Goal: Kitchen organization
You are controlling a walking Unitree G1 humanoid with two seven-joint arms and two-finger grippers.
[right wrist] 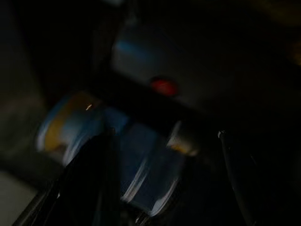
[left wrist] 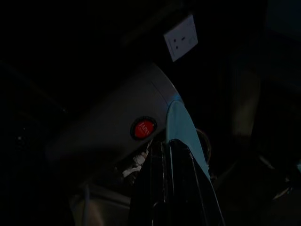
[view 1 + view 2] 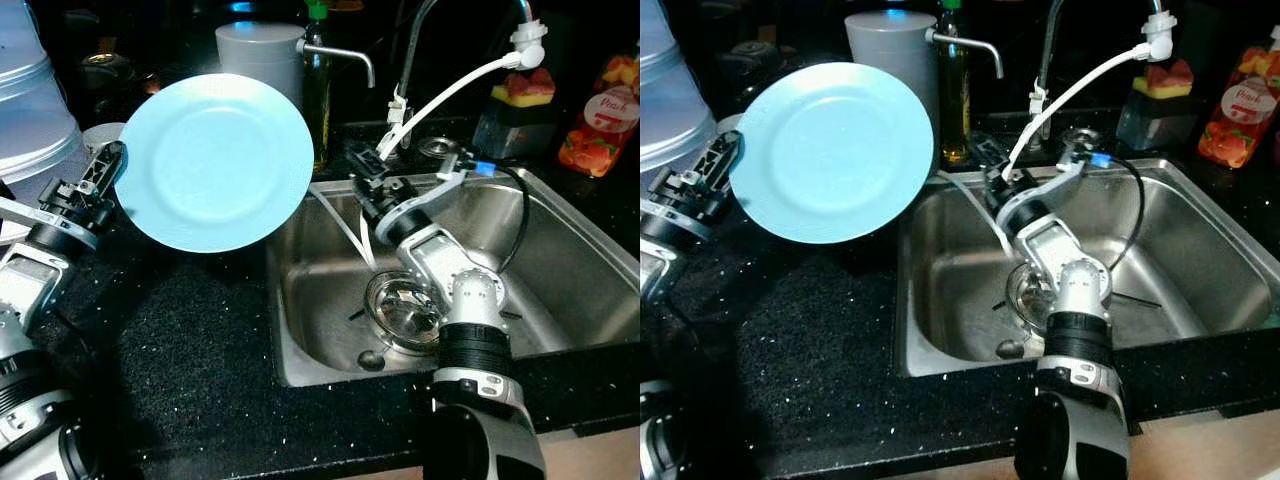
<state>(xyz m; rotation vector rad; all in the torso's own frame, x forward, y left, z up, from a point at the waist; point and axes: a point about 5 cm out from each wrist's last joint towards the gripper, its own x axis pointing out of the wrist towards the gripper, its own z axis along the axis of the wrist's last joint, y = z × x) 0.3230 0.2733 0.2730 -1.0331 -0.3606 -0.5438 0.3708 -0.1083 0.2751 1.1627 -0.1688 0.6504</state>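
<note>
Now left gripper [image 3: 112, 165] pinching blue plate [image 3: 215, 160] by its edge — plate standing tilted above counter [image 3: 180, 340], just left of sink [image 3: 560, 250]. Right gripper [image 3: 368, 170] reaching over sink — fingers spread, holding nothing.

Black speckled countertop [image 3: 200, 350] surrounds a stainless sink [image 3: 590, 270] w/ round metal drain strainer [image 3: 395, 305] at basin centre. Small dark object, unidentifiable, lies just in front of strainer. Chrome faucet [image 3: 415, 45] arches behind sink; white hose [image 3: 450, 95] runs from top right down toward sink's back edge. Grey cylindrical dispenser [image 3: 260, 50] w/ metal spout stands behind sink's left corner; red label visible on its body in left wrist view [image 2: 143, 128]. Green-capped bottle [image 3: 317, 90] just beside it. Yellow/red sponge [image 3: 525, 88] sits in dark holder, back right. Peach-label pouch [image 3: 605, 115] at far right. White wall socket [image 2: 181, 37] above dispenser.
</note>
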